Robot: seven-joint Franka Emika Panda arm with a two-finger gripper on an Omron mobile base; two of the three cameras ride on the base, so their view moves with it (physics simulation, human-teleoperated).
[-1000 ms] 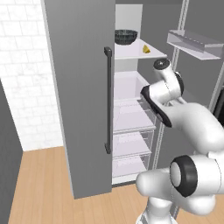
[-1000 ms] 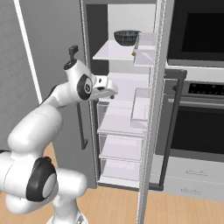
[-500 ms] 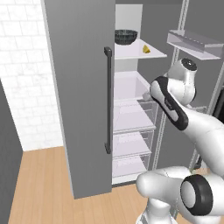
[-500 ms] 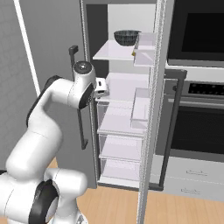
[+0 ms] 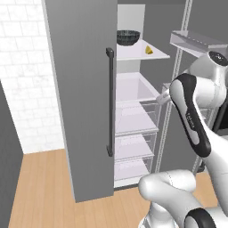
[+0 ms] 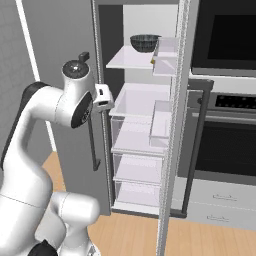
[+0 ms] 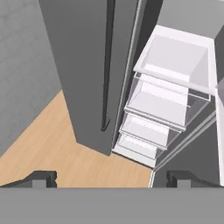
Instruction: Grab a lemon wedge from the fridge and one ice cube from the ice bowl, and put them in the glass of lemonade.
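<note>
The fridge [image 5: 84,89] stands with its right door swung open, so the first bit of access is done — white shelves and clear drawers are exposed in both base views. The lemon wedge [image 5: 148,50] sits untouched on the top shelf [image 5: 140,55], near that shelf's front right corner in the left base view, just beside and to the right of a small dark bowl [image 5: 128,37] that is set further back; in the right base view the wedge is mostly hidden behind a door bin. The claw [image 7: 109,179] is spread wide and carries nothing: the hand view shows its 2 dark tips far apart at the bottom, looking down past the door's dark bar handle [image 7: 108,65] at the lower drawers and the wooden floor [image 7: 52,140]. The hand itself hangs in front of the middle shelves, well below the wedge's shelf. By my reading, neither of the 2 pickups has begun — the wedge is still to be grasped, then an ice cube fetched, and both dropped into the lemonade. The next move looks like raising and aiming the hand toward the top shelf.
</note>
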